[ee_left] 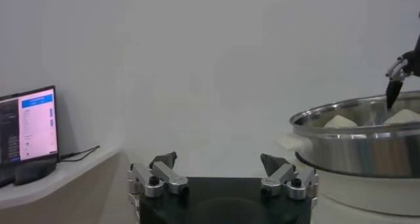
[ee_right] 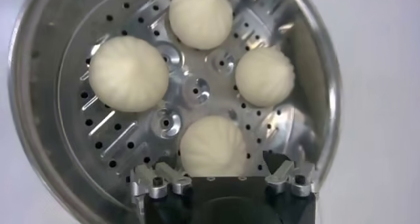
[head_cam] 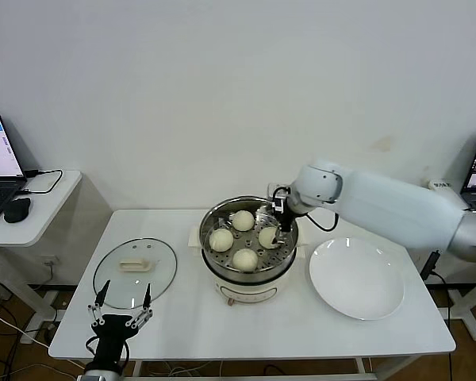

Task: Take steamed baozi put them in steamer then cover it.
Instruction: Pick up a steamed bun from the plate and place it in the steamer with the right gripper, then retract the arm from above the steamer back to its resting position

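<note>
The steamer [head_cam: 222, 279], a shiny steel pot on a cream base, stands mid-table. Several cream-white steamed baozi lie on its perforated tray [ee_right: 197, 90]: one at the back [head_cam: 243, 220], one on the left [head_cam: 221, 239], one at the front [head_cam: 245, 259], one on the right [head_cam: 269, 236]. My right gripper [head_cam: 274, 217] hangs over the right-hand baozi [ee_right: 213, 146], open, its fingers wide on either side of the bun [ee_right: 220, 158]. The cover [head_cam: 135, 270], a clear glass lid with a cream handle, lies flat to the steamer's left. Just in front of it, my left gripper [head_cam: 123, 305] waits open and empty [ee_left: 218, 159].
A white plate [head_cam: 357, 278] with nothing on it lies right of the steamer. A side table with a laptop [head_cam: 0, 155] and mouse stands at the far left. The steamer's rim [ee_left: 357, 117] shows in the left wrist view, with the right gripper [ee_left: 396, 81] above it.
</note>
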